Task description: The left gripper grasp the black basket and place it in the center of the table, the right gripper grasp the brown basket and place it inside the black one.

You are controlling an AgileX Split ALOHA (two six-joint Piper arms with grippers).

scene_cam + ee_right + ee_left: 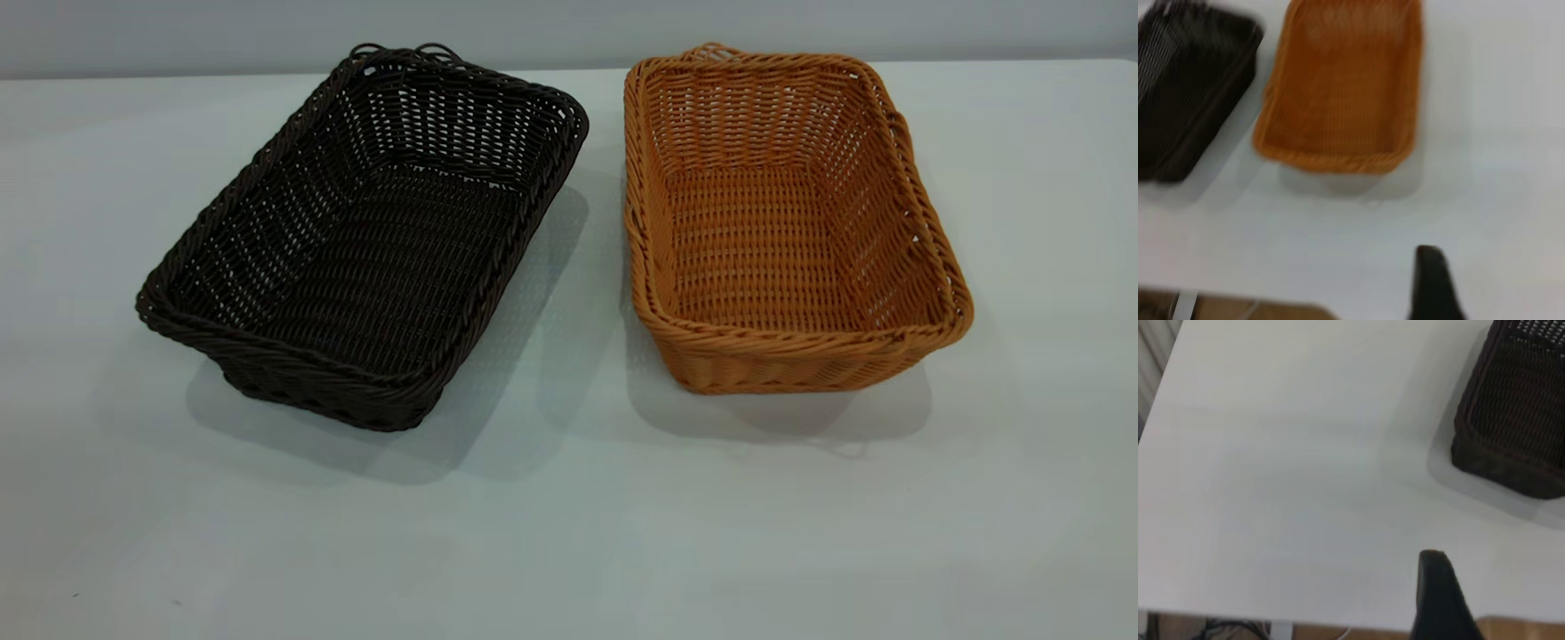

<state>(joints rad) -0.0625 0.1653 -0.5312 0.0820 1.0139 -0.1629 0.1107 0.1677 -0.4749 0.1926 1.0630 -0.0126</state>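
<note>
The black basket stands empty on the table at the left, turned at an angle. The brown basket stands empty beside it at the right, a narrow gap between them. Neither gripper shows in the exterior view. In the left wrist view one dark part of my left gripper hangs over bare table near its edge, well apart from a corner of the black basket. In the right wrist view a dark part of my right gripper is over bare table, apart from the brown basket; the black basket lies beside it.
The table's far edge meets a grey wall just behind the baskets. A wide stretch of bare tabletop lies in front of both baskets. The table's near edge shows in the left wrist view, with cables below it.
</note>
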